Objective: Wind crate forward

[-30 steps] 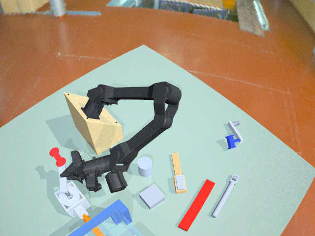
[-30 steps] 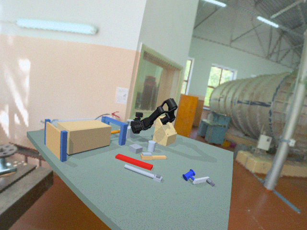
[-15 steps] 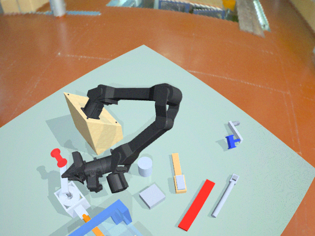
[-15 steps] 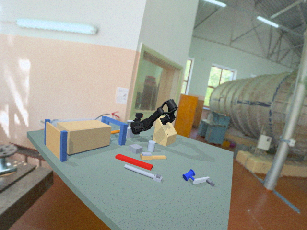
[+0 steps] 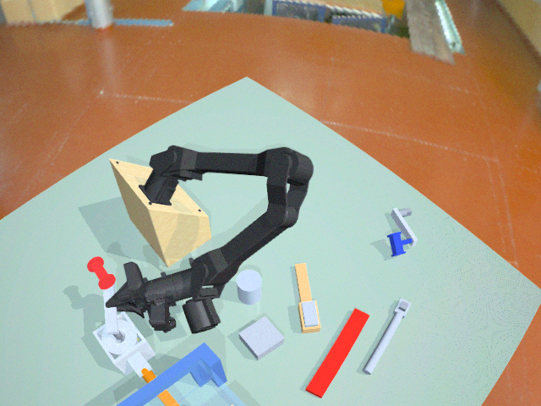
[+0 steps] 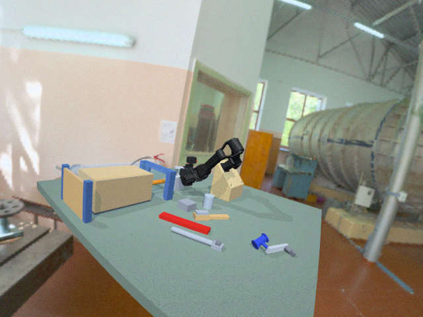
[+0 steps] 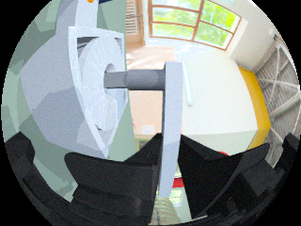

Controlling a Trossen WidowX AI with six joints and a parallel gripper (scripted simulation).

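My gripper [image 5: 110,304] [image 7: 167,137] is shut on the flat arm of the red-knobbed winch handle [image 5: 111,316] [image 7: 172,104]. Its red knob [image 5: 101,272] stands up beyond the fingers. The handle's grey key [image 7: 141,79] points down at the white winch [image 5: 135,358] [image 7: 47,104], its end over the round hole. Whether it has entered the hole cannot be told. An orange strap [image 5: 166,394] [image 6: 158,181] runs from the winch to the crate. The tan crate [image 6: 123,191] sits flat, its front short of the blue frame [image 5: 172,371] [image 6: 168,184].
A tan wedge-shaped base [image 5: 188,231] [image 6: 227,191] carries the arm. A grey cylinder [image 5: 248,287], grey block [image 5: 261,336], tan-handled tool [image 5: 303,283], red bar [image 5: 338,351], grey bar tool [image 5: 384,342] and blue-knobbed crank [image 5: 396,244] [image 6: 260,240] lie about the bench.
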